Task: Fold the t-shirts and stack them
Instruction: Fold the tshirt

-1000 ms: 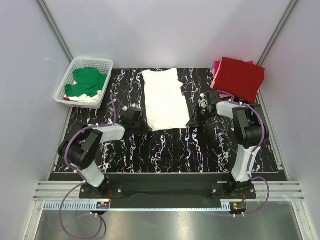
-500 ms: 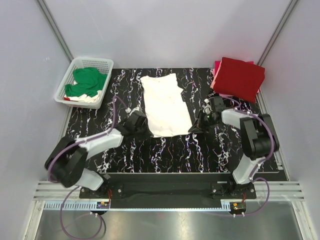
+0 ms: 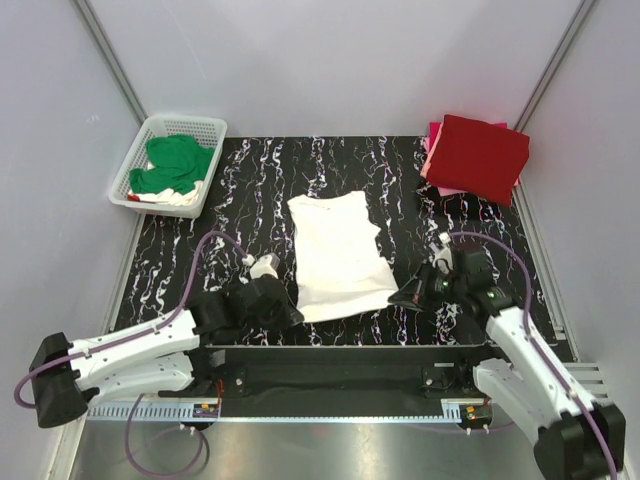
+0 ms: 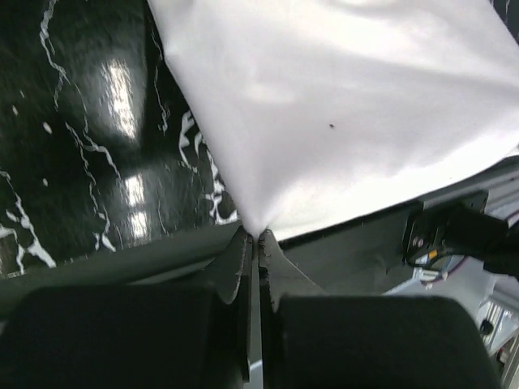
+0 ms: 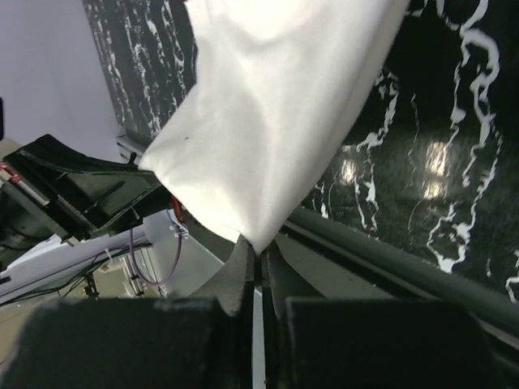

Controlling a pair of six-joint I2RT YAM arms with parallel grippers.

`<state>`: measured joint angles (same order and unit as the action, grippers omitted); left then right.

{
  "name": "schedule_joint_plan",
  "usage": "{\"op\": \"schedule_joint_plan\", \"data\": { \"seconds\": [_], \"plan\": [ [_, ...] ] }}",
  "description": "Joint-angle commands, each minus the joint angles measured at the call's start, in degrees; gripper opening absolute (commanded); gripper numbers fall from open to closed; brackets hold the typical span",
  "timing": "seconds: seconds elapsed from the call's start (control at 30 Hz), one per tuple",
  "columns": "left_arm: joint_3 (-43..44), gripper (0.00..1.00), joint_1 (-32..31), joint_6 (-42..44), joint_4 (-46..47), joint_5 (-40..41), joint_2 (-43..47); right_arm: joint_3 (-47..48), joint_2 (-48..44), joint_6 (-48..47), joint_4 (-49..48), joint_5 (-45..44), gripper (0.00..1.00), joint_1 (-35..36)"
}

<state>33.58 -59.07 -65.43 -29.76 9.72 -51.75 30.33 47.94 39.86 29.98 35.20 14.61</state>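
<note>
The white t-shirt (image 3: 340,255) is held with its near end lifted off the table. The left gripper (image 4: 255,237) and right gripper (image 5: 259,247) each pinch one near corner, likely to keep the hem taut for folding. The folded red tee (image 3: 478,155) tops the far-right stack, and the green tee (image 3: 175,165) fills the basket (image 3: 185,118).

**Enclosure walls:** plain pale grey panels (image 3: 330,60) at the back and both sides, unmarked.
**Corner struts:** two slanted aluminium profiles, a left strut (image 3: 115,70) and a right strut (image 3: 556,65), running up out of view.
**Table top:** a glossy black mat with white marble veining (image 3: 330,180), rectangular, set between the side walls.
**Near edge:** an aluminium rail (image 3: 350,405) across the full width; below it, a brushed metal sheet (image 3: 330,445).
**Light:** even and diffuse, with bright glare patches (image 4: 122,89) on the mat in the left wrist view.
</note>
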Motion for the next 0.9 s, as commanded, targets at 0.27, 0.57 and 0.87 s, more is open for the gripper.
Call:
{"op": "schedule_joint_plan", "data": {
  "seconds": [0.27, 0.57, 0.87],
  "plan": [
    [7.79, 0.0, -17.56, -14.2, -14.71, 10.58, -1.5, 1.57, -21.31, 6.2, 23.27, -0.73, 0.0, 1.21],
    [22.74, 0.0, -14.86, -7.35, -24.2, 13.23, -6.78, 8.34, -15.17, 3.48, 23.2, -5.05, 0.0, 1.12],
    [27.15, 0.01, -4.22, 3.36, -23.51, 8.4, -8.55, 15.55, -4.88, -0.22, 20.12, -9.18, 0.0, 1.12]
  ]
}}
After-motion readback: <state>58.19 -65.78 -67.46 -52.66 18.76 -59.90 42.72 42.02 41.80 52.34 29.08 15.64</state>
